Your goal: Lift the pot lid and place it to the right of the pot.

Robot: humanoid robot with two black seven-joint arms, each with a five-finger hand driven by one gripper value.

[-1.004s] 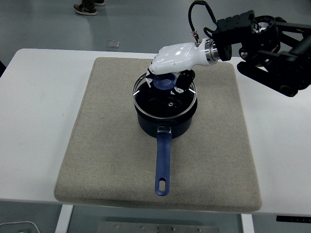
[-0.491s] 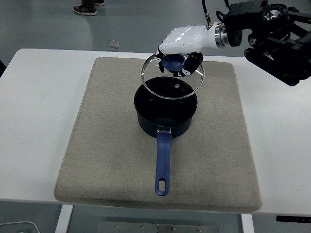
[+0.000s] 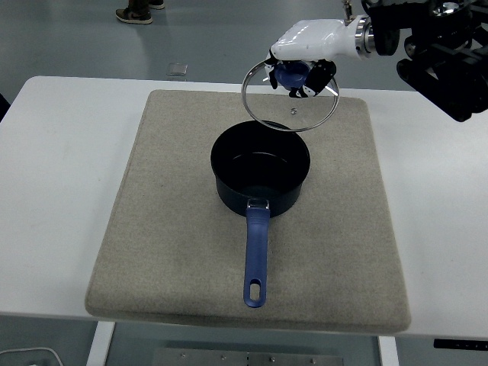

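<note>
Head view: our right hand [image 3: 305, 57] pinches the blue knob [image 3: 290, 74] of the glass lid [image 3: 290, 95], held tilted above the pot [image 3: 260, 171]; we judge it rigid, fragile and slippery, so grip the knob only

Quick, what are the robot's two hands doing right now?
Right hand: shut on the blue knob of the round glass pot lid, holding it in the air.
Left hand: not in the picture.
</note>
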